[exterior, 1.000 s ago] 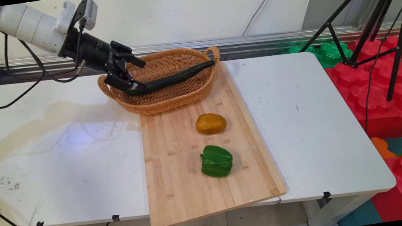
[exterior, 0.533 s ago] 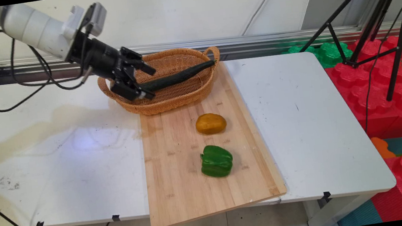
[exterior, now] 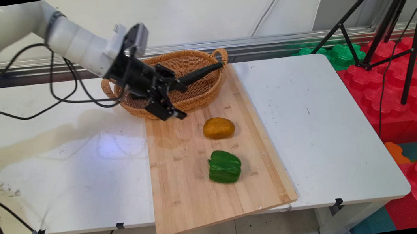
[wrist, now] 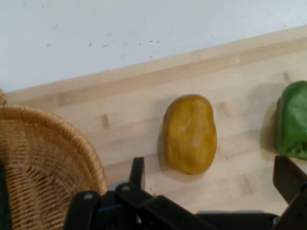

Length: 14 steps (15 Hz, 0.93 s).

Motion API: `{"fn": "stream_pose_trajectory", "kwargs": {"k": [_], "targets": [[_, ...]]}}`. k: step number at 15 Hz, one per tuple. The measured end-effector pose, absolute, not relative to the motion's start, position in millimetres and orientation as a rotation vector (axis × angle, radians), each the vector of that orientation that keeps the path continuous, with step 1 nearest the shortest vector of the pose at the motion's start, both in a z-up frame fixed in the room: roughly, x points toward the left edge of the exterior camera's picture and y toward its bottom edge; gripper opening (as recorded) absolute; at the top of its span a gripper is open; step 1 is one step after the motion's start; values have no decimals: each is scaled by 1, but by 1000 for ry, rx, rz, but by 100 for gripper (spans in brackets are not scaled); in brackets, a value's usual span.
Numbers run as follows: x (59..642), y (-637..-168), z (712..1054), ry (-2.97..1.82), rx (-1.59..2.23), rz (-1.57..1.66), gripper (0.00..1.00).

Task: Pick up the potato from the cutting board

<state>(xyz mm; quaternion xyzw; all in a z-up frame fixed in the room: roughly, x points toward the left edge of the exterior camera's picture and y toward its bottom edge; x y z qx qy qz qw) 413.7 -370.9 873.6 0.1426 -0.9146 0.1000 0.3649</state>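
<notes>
The claw [exterior: 178,101] hangs over the near rim of the wicker basket [exterior: 197,94], right where the basket meets the far end of the wooden cutting board [exterior: 185,183] — and its two black fingers [exterior: 166,110] stand spread apart with nothing between them. In the hand view the claw [wrist: 211,175] looks down on the board [wrist: 144,96], one finger [wrist: 137,172] rising at lower centre, the other at the right edge, wide of each other. Between them, a little beyond the tips, lies the yellow-brown potato [wrist: 190,133], flat on the board. Just beside it at the picture's right edge sits the green bell pepper [wrist: 292,125], only partly in frame. The basket's woven wall [wrist: 43,158] fills the lower left.

From the main view, the potato [exterior: 218,127] rests near the middle of the board, apart from the claw, and the pepper [exterior: 224,166] lies nearer the camera, close to the potato but not touching. Inside the basket a long dark cucumber [exterior: 201,72] lies slanted — its far end propped on the rim by the right-hand handle, its near end hidden behind the arm. Board and basket sit on the white worktop [exterior: 333,125]. Black cables [exterior: 66,90] droop from the arm over the worktop's left side.
</notes>
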Motion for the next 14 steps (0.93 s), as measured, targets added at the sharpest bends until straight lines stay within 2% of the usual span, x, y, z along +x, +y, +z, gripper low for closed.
{"fn": "stream_pose_trajectory", "kwargs": {"k": [14], "targets": [[330, -411, 807, -2468, 331, 244, 100]]}}
